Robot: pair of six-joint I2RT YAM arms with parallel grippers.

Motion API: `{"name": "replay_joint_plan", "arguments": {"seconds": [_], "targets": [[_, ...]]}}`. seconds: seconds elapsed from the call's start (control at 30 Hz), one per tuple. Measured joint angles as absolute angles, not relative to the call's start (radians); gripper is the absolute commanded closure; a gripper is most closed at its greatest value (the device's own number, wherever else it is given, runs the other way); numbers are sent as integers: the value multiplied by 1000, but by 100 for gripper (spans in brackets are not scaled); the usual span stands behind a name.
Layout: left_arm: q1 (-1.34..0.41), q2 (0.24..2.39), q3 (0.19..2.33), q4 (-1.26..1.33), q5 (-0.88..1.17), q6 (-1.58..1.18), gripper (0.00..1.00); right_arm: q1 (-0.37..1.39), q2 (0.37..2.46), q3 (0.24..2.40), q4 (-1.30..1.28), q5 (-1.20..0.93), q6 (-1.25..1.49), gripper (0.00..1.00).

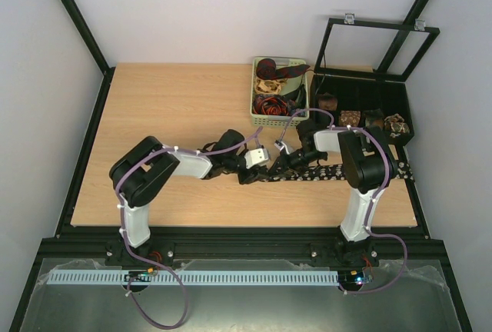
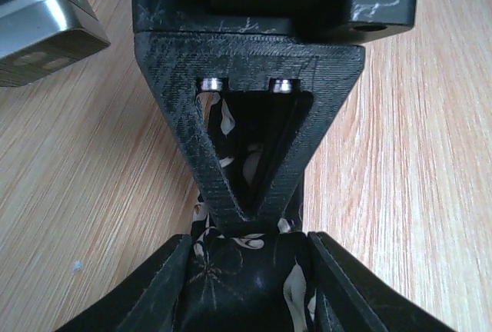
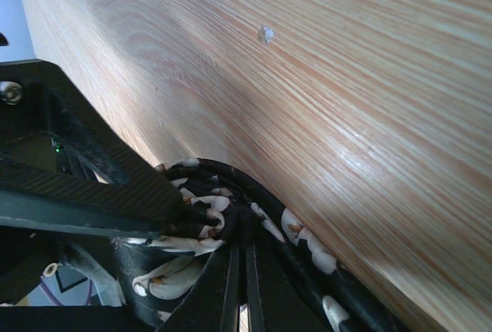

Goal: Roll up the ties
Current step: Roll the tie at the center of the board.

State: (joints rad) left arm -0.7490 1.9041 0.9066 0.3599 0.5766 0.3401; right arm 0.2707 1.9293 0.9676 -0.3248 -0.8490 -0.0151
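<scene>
Mid-table, the right gripper [image 3: 237,234] is pressed together on the coiled end of the black tie [image 1: 342,171]. The left gripper [image 2: 250,246] straddles that coil; whether it squeezes, I cannot tell. Farther back, more ties [image 1: 270,86] fill a basket [image 1: 255,95].

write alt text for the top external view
Left gripper and right gripper meet at one end of a black speckled tie lying across a wooden table. Behind: a green basket of ties and a black box of rolled ties.
</scene>
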Motion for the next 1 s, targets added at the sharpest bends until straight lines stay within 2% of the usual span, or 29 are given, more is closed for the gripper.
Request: {"name": "replay_joint_plan", "arguments": {"seconds": [0.13, 0.27, 0.43, 0.77, 1.0], "targets": [[-753, 1932, 915, 371, 578, 339, 53, 270, 1931, 968, -326, -852, -16, 99], [-744, 1937, 913, 371, 576, 338, 44, 270, 1934, 972, -332, -852, -19, 99], [-718, 1929, 870, 367, 576, 358, 42, 270, 1947, 985, -345, -860, -22, 99], [-718, 1919, 864, 361, 585, 365, 49, 270, 1955, 995, -359, -864, -27, 99], [-744, 1925, 929, 368, 601, 329, 60, 270, 1956, 995, -359, -864, -27, 99]]}}
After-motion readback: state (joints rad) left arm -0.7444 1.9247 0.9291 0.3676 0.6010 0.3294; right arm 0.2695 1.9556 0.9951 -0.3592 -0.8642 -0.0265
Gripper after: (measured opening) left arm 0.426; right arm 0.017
